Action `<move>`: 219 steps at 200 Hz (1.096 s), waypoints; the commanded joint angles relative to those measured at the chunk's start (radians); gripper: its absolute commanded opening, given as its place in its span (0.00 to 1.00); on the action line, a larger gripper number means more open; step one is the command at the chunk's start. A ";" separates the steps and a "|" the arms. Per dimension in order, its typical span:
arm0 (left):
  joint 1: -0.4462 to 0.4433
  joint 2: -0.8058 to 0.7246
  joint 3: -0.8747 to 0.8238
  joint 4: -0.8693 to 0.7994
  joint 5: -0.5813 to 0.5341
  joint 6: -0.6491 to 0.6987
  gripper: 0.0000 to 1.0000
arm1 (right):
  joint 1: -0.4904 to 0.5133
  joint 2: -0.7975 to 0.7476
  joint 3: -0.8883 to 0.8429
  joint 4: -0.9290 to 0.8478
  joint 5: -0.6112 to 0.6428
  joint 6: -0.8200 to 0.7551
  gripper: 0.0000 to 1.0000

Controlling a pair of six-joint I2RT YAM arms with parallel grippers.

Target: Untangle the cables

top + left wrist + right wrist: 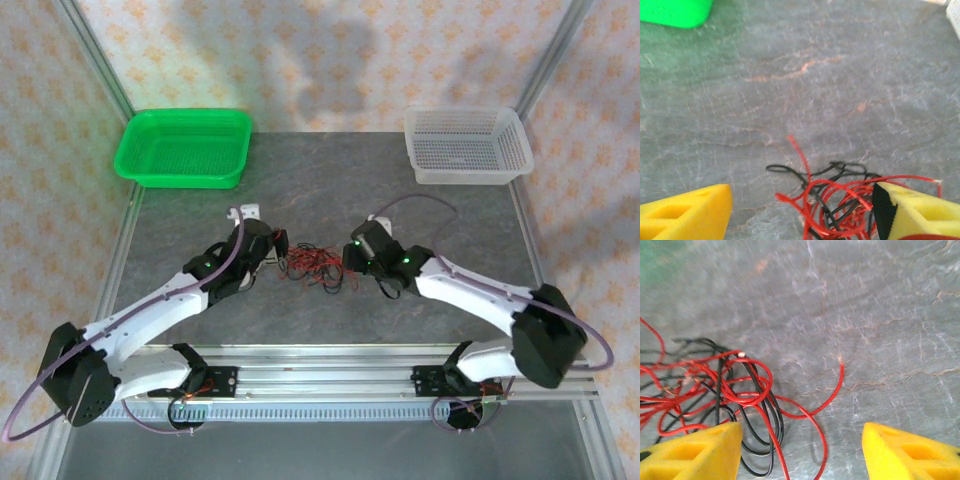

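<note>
Several thin red and black cables (pixel 310 265) lie in one loopy tangle on the grey stone-patterned tabletop (pixel 320 190), a little toward 6 o'clock from its middle in the top view. Red loops mostly on top, black strands threaded through. No single strand can be followed end to end.

Left wrist view: cables (pixel 835 200) at 5 o'clock of the frame. One red end points toward 12, and a black loop reaches toward 9.

Right wrist view: cables (pixel 715 385) bunched at 8 o'clock. One loose red end curves out toward 3 over bare table.

Left gripper (pixel 282 246) sits just beside the tangle, at its 9 o'clock. Released: the yellow fingers (pixel 685 210) stand wide apart with the tangle in the gap. Red strands reach the dark inner pad of the finger at 5 o'clock, and nothing is clamped.

Right gripper (pixel 350 262) sits just beside the tangle, at its 3 o'clock. Also released, jaws spread wide. Red and black loops run to the finger at 7 o'clock in its wrist view, and the other finger is over bare table.

Green plastic mesh basket (pixel 185 148) at the table's 11 o'clock. White plastic mesh basket (pixel 468 148) at 1 o'clock. Both well apart from the tangle.
</note>
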State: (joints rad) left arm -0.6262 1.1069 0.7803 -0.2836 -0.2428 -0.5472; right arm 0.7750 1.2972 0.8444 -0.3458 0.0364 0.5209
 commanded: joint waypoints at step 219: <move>0.007 -0.088 -0.100 -0.308 0.583 -0.125 0.99 | 0.109 0.180 0.180 0.183 -0.354 -0.178 0.73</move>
State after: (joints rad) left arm -0.6258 1.0634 0.7326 -0.6231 0.1486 -0.6342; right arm 0.8810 1.4689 0.9924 -0.1707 -0.2680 0.4667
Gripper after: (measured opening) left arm 0.984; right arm 0.723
